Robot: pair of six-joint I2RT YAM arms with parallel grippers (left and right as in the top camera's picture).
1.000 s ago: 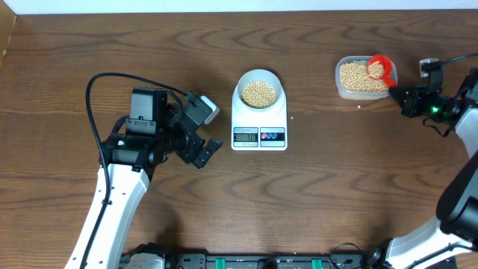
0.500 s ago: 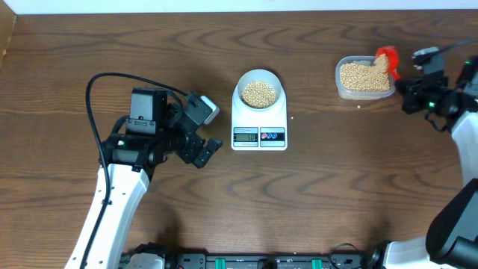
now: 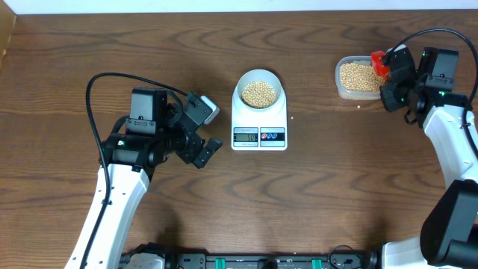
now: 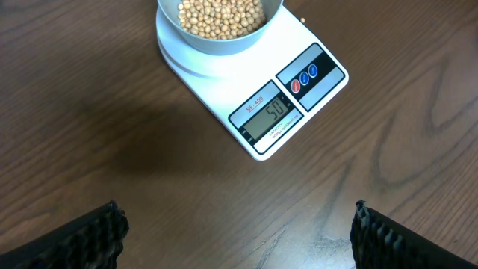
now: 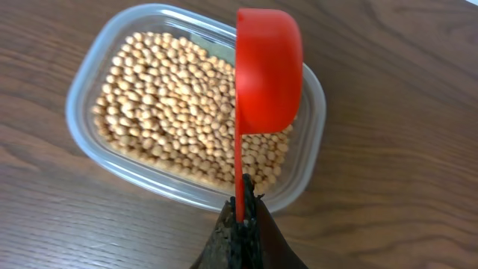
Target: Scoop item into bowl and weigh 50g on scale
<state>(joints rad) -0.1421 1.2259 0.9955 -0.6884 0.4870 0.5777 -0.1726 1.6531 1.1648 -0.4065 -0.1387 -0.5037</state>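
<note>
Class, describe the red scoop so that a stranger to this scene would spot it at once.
Look to the far right of the brown wooden table, where a clear plastic tub of tan beans sits. Over it, the right gripper holds a red plastic scoop by the handle: the only red thing there.

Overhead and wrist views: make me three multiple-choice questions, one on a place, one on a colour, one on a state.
1. Where does the bowl stand?
A) on the scale
B) inside the clear tub
C) on bare table

2. What colour is the scoop?
A) blue
B) red
C) green

3. How is the right gripper?
A) open and empty
B) shut on the scoop's handle
C) out of view

Answers:
1 A, the left wrist view shows it on the scale's platform.
2 B, it is bright red in the right wrist view.
3 B, it clamps the handle's end.
</note>
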